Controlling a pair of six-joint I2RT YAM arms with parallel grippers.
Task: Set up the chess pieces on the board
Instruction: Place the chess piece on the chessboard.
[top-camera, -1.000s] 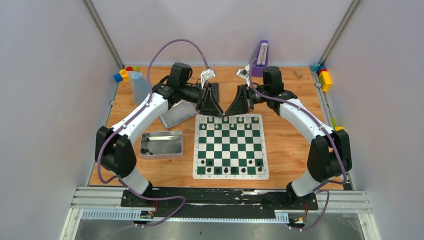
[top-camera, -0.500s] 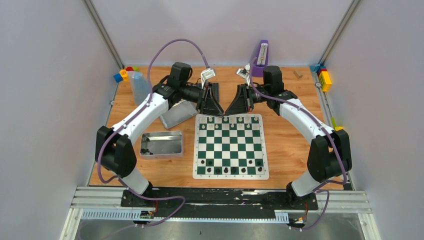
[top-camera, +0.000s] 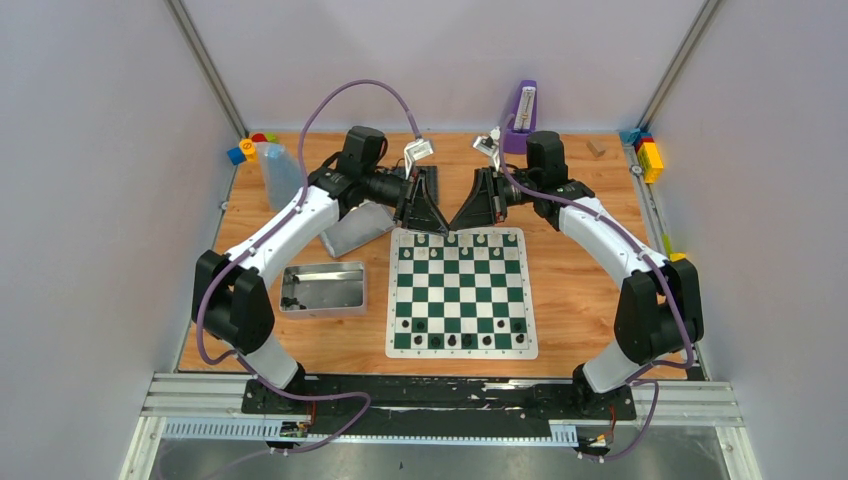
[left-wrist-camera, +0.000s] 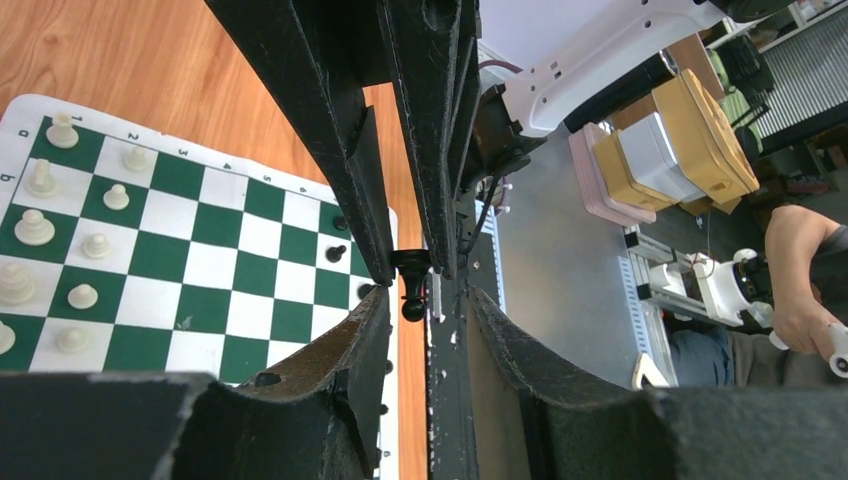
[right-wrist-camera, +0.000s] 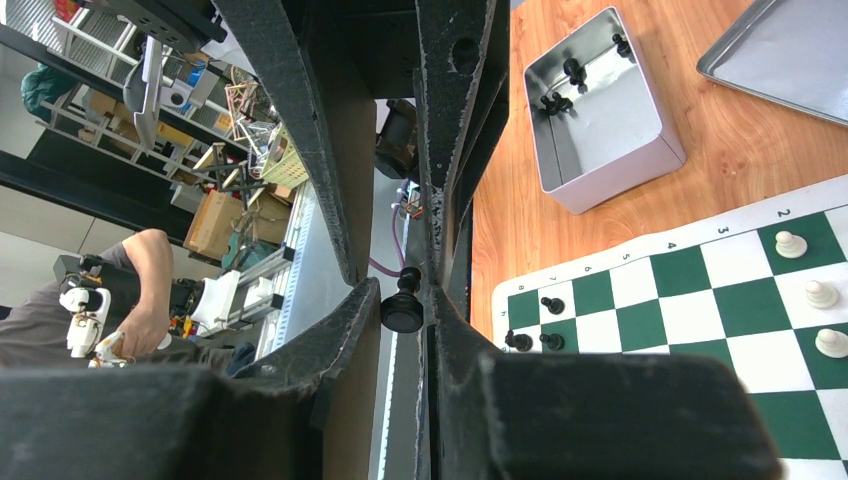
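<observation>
The top camera looks down from above and behind the arm bases, far enough off to take in the whole chessboard. Each wrist camera sits close behind its claw, sighting along the fingers. The left claw is part open around a black pawn, with the chessboard to its left. The right claw pinches the same pawn, with the chessboard to its right. All three views share that board.

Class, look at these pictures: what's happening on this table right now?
Two robot arms are setting up chess on the green and white checked board. The left gripper is part open around a small black chess piece; the right gripper grips the same piece, both at the board's far edge. Cream-white pieces stand on its far side, black ones on the near side, and more black pieces lie in the rectangular silver metal tin.
</observation>
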